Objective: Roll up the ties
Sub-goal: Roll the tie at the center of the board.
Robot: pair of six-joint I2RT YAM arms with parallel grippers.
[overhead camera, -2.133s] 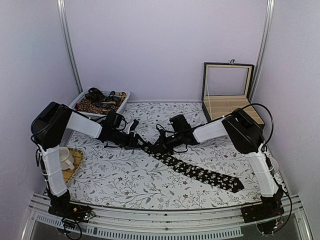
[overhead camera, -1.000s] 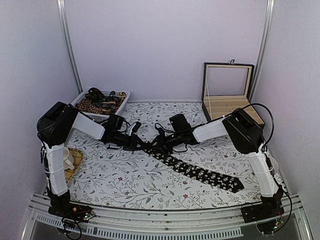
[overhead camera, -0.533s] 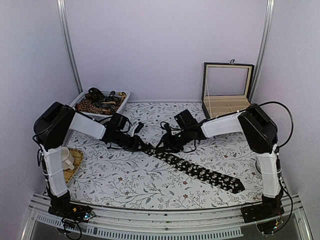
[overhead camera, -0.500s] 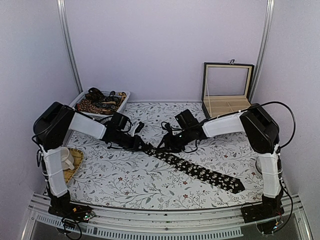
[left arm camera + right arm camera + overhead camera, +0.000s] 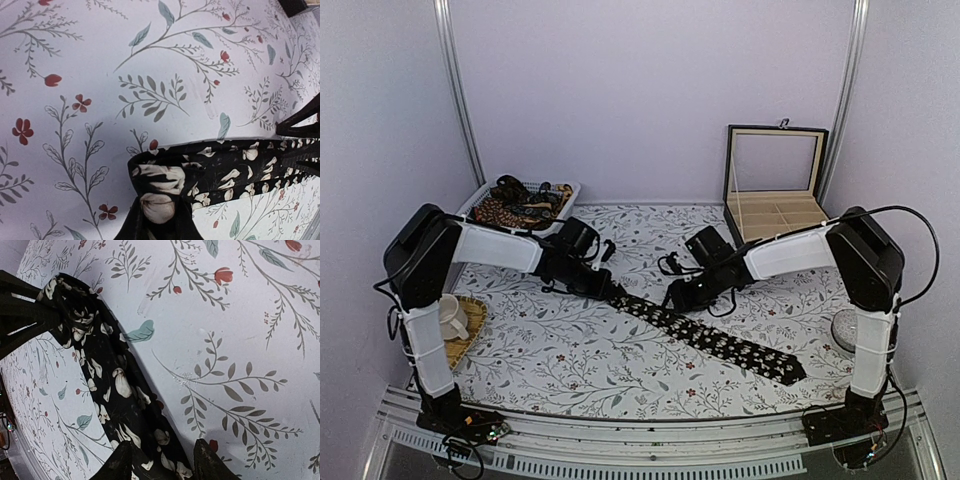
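The left pincer [image 5: 159, 227] pinches the folded narrow end of the black flowered tie [image 5: 712, 341]. The right pincer [image 5: 165, 466] stands spread, the tie running between its fingertips.

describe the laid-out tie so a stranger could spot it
On the floral tablecloth, a long tie slants from the middle toward the near right corner. It is black with pale flower specks, unlike the brownish ties in the far-left basket.

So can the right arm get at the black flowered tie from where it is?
Probably yes: the right claw sits open right over the black flowered tie, nothing between them; the left claw pinches only its end.
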